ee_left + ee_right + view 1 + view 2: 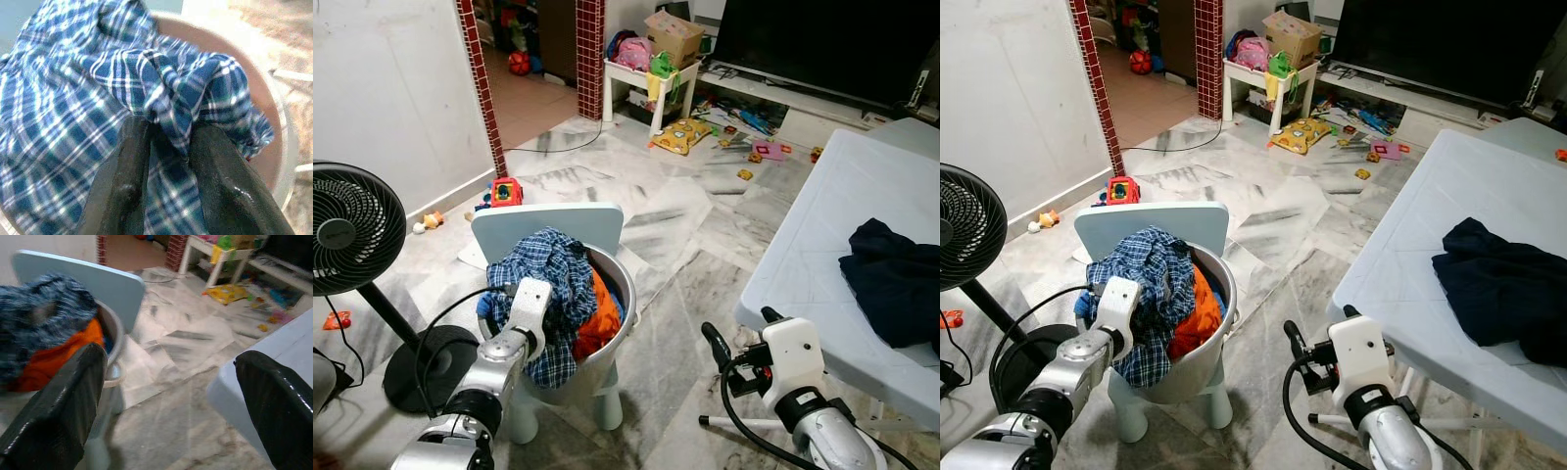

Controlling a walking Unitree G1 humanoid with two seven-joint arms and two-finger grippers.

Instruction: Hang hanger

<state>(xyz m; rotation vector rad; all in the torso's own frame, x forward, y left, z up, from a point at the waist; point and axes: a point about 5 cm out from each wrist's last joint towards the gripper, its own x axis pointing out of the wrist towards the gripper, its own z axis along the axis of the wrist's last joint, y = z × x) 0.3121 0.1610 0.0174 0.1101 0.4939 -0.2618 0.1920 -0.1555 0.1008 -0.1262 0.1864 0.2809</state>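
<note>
left gripper (168,147) clenched on blue plaid shirt (548,279) heaped in the grey basin (625,294) on a pale stool (548,223) | shirt bunched, no long axis readable | right gripper (171,382) released, held over marble floor (685,225) beside white table (842,215) | hanger not made out

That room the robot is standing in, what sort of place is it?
Most likely a family living room: a big television, children's toys scattered on the marble floor, and a basin of laundry.
</note>
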